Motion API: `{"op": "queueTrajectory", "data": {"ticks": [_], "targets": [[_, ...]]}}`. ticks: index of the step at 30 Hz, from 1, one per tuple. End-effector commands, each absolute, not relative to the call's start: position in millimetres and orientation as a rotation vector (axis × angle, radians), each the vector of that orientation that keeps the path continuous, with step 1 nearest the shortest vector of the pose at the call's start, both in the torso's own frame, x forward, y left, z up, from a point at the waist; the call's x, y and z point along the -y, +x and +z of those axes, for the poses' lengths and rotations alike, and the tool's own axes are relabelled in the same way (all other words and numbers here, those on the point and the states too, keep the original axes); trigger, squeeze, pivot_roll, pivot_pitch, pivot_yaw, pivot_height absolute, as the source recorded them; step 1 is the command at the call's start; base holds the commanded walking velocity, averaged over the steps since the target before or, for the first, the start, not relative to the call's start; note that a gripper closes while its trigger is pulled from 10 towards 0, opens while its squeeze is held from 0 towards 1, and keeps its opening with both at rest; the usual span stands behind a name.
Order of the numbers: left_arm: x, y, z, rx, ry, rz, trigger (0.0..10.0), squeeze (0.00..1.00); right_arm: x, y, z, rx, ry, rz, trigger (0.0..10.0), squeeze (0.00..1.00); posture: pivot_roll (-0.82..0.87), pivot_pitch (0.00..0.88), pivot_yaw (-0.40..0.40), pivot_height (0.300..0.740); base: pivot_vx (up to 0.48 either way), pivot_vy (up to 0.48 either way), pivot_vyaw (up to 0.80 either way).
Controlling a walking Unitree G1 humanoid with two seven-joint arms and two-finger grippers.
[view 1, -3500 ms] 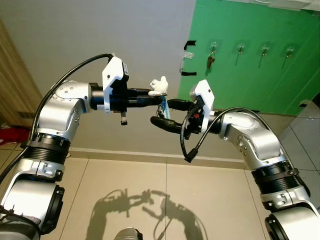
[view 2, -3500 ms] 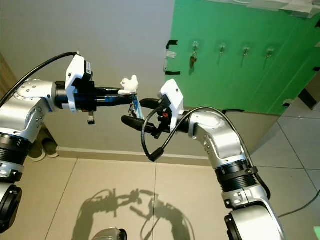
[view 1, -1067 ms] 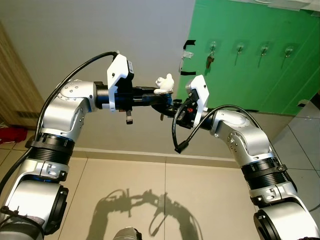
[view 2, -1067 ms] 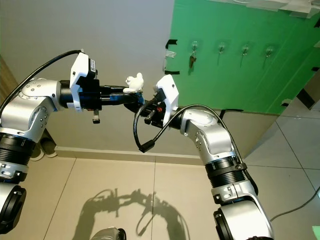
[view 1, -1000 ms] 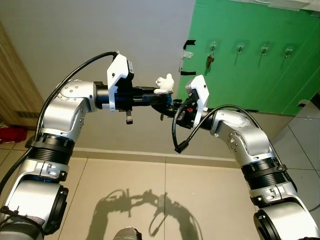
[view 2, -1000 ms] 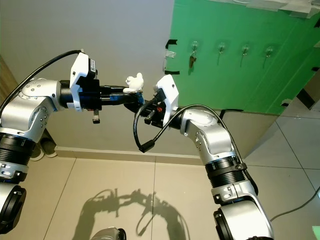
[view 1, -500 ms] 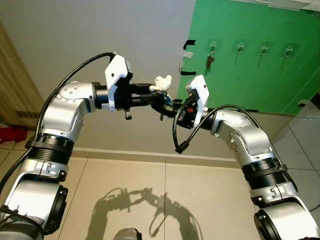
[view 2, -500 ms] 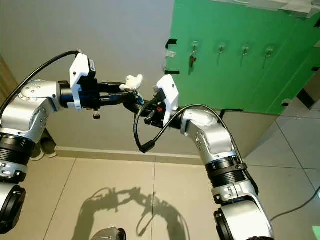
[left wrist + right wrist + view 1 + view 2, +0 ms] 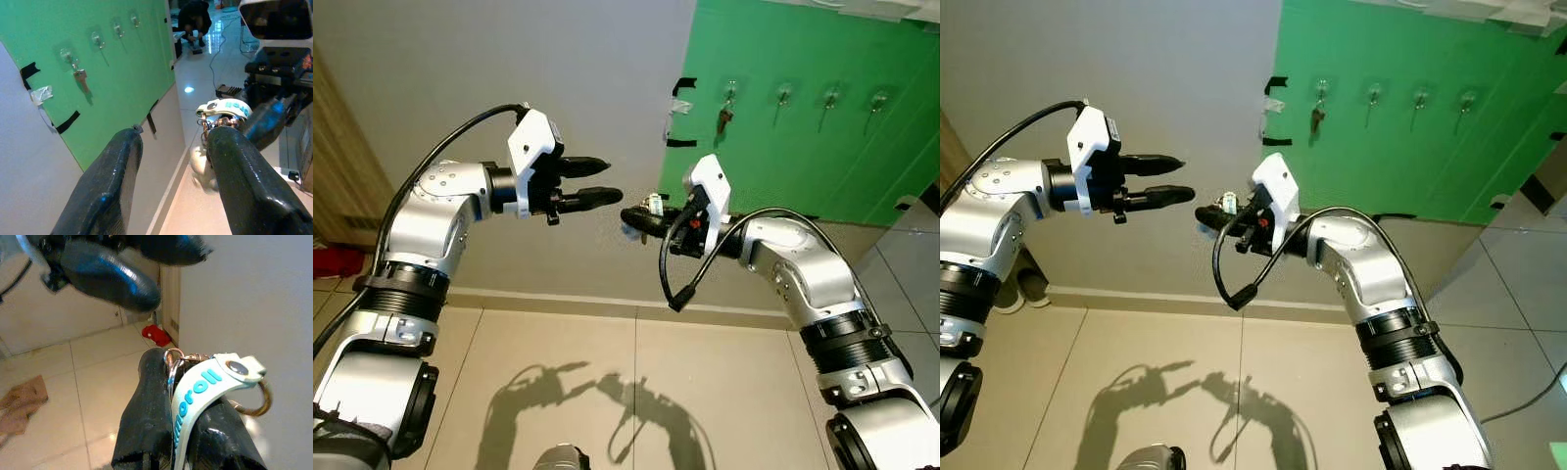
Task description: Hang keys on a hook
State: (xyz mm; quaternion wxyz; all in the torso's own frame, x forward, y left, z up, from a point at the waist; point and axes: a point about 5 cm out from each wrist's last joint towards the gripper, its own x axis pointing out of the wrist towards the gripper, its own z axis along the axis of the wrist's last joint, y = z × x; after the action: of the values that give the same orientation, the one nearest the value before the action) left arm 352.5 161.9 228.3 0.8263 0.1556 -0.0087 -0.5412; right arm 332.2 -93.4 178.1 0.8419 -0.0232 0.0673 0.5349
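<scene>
Right tool (image 9: 628, 219), frame centre, clamped on keys (image 9: 205, 382); left tool (image 9: 607, 180) apart, empty. Hooks (image 9: 783, 95) upper right. Thin pinch on the strap: keys could slip.

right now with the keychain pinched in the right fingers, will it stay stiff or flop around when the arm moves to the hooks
Probably floppy: the keychain is a soft rubbery strap bent over the right gripper, with loose metal rings hanging off it. The rings would likely swing and twist as the arm moves. It looks small and light, so the pinch should hold, though thin metal could slip.
</scene>
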Motion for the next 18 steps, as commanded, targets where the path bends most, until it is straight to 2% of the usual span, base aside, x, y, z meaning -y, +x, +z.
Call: {"op": "queueTrajectory", "data": {"ticks": [1,5,6,7,9,11,16,17,18], "targets": [[-168.0,351.2,228.8,0.020,0.339,-1.123,10.0,1.00,97.7,331.3,178.5,-0.130,-0.139,1.133,0.0,0.00,0.03,0.000,-0.043,0.740,0.000,0.000,0.00],[-168.6,349.4,222.7,0.017,0.325,-1.100,10.0,1.00,109.6,331.8,168.3,-0.163,-0.474,1.129,0.0,0.00,0.03,0.000,-0.041,0.740,0.000,0.000,0.00],[-168.0,346.4,214.9,0.005,0.306,-1.104,10.0,0.00,119.8,333.9,168.1,-0.173,-0.659,1.124,0.0,0.00,0.03,0.000,-0.043,0.740,0.000,0.000,0.00],[-168.0,346.4,214.9,0.005,0.306,-1.104,10.0,0.00,119.8,333.9,168.1,-0.173,-0.659,1.124,0.0,0.00,0.03,0.000,-0.043,0.740,0.000,0.000,0.00],[-167.0,344.9,206.4,0.000,0.291,-1.083,10.0,0.00,131.6,338.9,173.1,-0.167,-0.818,1.096,0.0,0.00,0.03,0.000,-0.052,0.740,0.000,0.000,0.00],[-165.9,344.0,199.9,0.002,0.275,-1.063,10.0,0.00,139.6,343.3,179.7,-0.144,-0.894,1.070,0.0,0.00,0.02,0.000,-0.062,0.740,0.000,0.000,0.00],[-164.9,343.0,187.5,0.029,0.252,-1.007,10.0,0.00,149.4,351.8,198.1,-0.039,-1.000,1.001,0.0,0.00,0.03,0.000,-0.069,0.740,0.000,0.000,0.00],[-164.4,342.3,184.6,0.030,0.254,-0.998,10.0,0.00,150.7,353.7,203.2,-0.003,-1.035,0.978,0.0,0.00,0.03,0.000,-0.070,0.740,0.000,0.000,0.00],[-162.7,339.5,179.2,0.046,0.265,-0.995,10.0,0.00,150.7,357.6,214.4,0.117,-1.154,0.921,0.0,0.00,0.02,0.000,-0.068,0.740,0.000,0.000,0.00]]}}
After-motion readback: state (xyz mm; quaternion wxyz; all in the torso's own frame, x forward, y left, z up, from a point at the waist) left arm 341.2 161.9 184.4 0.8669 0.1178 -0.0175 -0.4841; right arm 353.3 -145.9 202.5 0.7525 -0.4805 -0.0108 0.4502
